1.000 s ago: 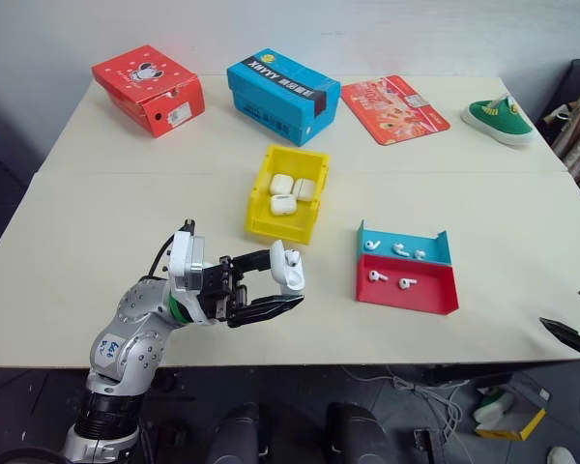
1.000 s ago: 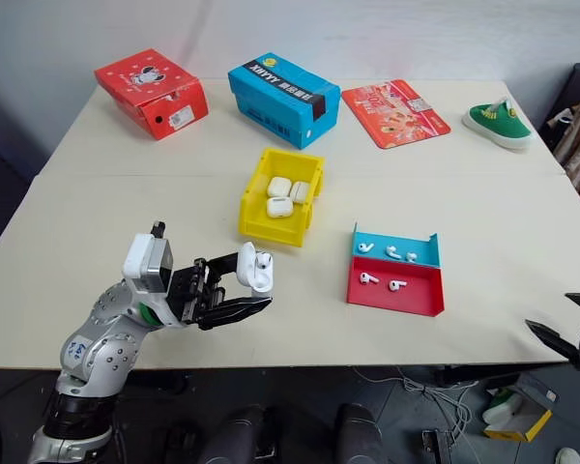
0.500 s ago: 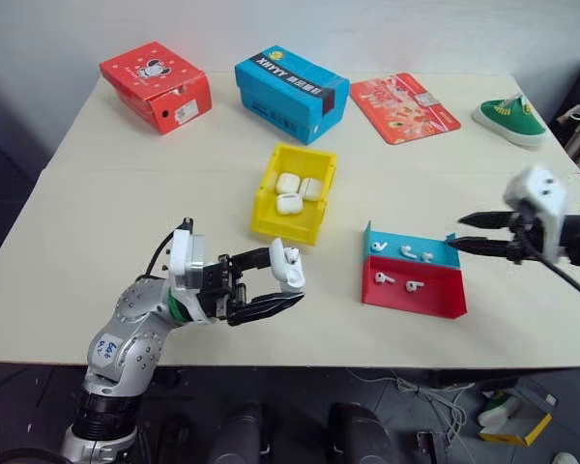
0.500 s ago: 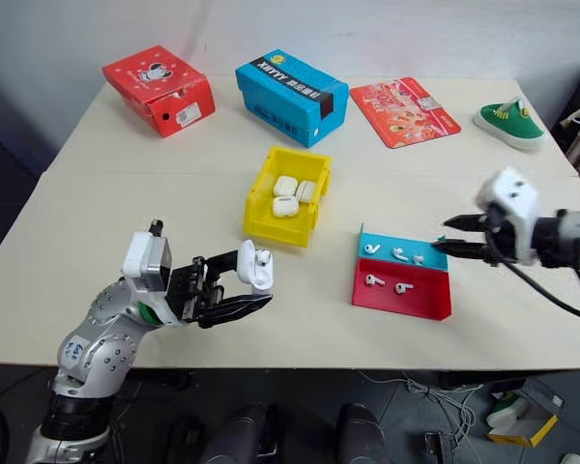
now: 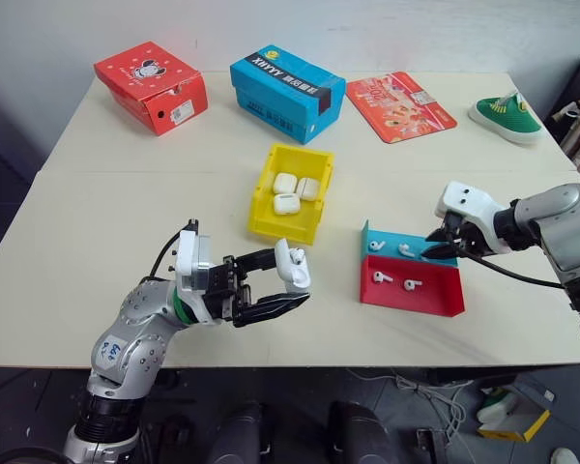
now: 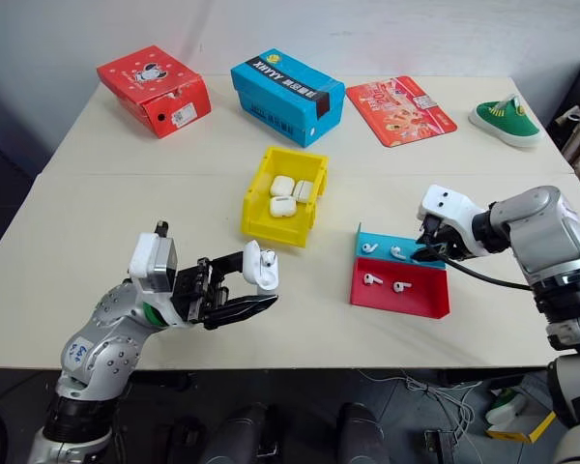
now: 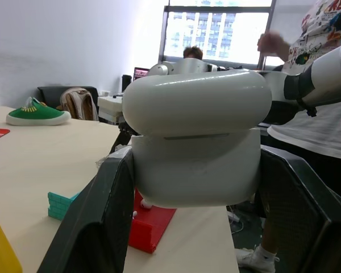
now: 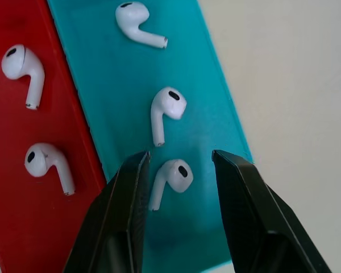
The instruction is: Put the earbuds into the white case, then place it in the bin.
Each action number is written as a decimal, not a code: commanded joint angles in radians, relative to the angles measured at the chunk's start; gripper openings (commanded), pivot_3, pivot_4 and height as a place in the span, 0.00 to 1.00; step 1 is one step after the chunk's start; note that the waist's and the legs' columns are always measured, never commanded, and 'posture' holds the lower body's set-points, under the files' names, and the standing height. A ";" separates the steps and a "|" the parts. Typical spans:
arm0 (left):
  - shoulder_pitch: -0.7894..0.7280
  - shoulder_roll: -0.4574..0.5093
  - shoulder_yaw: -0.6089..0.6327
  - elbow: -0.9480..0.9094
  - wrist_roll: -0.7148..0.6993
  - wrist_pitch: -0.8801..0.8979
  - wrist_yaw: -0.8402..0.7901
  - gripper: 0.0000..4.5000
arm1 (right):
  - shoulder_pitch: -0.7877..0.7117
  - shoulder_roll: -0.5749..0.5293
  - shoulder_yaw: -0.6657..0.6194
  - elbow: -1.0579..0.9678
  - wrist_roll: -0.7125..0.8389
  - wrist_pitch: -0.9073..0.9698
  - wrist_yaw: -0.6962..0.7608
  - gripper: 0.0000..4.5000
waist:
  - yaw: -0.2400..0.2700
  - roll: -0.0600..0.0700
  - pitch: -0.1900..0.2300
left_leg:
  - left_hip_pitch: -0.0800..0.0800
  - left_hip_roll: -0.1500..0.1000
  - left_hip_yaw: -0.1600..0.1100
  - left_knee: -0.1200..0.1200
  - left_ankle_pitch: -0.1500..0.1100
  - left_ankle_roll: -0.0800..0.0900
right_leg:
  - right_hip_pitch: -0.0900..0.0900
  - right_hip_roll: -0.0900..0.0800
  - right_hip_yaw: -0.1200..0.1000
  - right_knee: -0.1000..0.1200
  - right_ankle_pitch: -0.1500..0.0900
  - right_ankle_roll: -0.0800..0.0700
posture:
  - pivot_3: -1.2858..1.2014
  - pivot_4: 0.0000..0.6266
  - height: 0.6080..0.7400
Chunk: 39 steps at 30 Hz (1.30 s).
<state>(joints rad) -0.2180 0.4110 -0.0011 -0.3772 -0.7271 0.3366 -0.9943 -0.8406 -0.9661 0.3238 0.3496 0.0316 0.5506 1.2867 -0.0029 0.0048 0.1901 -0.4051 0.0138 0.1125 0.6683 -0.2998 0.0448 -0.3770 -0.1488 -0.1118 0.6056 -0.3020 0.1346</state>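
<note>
White glossy pebble-shaped case (image 5: 291, 265), lid hinged open, pinched upright in left gripper (image 5: 278, 286) at table's 7 o'clock. Right gripper (image 8: 176, 170), fingers spread, straddles one tiny white stemmed earbud (image 8: 171, 177) in the blue tray (image 5: 435, 250), at 3 o'clock from the yellow plastic bin (image 5: 261, 222). Risk: slick bud squirts sideways if the fingers close off-centre.

Legible: "XHYYY" in white letters on the black band of the blue shoebox (image 5: 287, 92). Small white label on the red shoebox (image 5: 151, 86), print too small to read. Red printed card (image 5: 400, 105): print unreadable.
</note>
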 commanded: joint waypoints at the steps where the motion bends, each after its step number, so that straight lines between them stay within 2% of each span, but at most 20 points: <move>1: 0.011 -0.003 0.002 -0.040 -0.009 -0.010 0.010 0.62 | -0.027 0.006 0.008 0.005 -0.031 0.003 0.028 0.39 | 0.000 0.000 0.000 | 0.000 0.000 0.000 0.000 0.000 0.000 | 0.000 0.000 0.000 0.000 0.000 0.000 | 0.52 0.24 1.00; 14: 0.013 -0.002 0.003 -0.046 -0.011 -0.012 0.025 0.62 | -0.059 0.041 0.055 0.100 -0.138 -0.024 0.054 0.39 | 0.000 0.000 0.000 | 0.000 0.000 0.000 0.000 0.000 0.000 | 0.000 0.000 0.000 0.000 0.000 0.000 | 0.52 0.24 1.00; 39: 0.008 0.006 0.016 -0.039 -0.012 -0.017 0.029 0.62 | -0.054 0.070 0.056 0.142 -0.199 -0.058 0.082 0.39 | -0.001 0.000 0.000 | 0.000 0.000 0.000 0.001 0.000 0.000 | 0.000 0.000 0.000 0.001 0.000 0.000 | 0.52 0.24 1.00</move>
<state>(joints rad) -0.2098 0.4127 0.0003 -0.3806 -0.7270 0.3361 -0.9625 -0.9070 -0.8938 0.3866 0.4900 -0.1571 0.4886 1.3620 -0.0035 0.0048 0.1901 -0.4048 0.0140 0.1125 0.6691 -0.2997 0.0446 -0.3766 -0.1485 -0.1117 0.6066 -0.3020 0.1346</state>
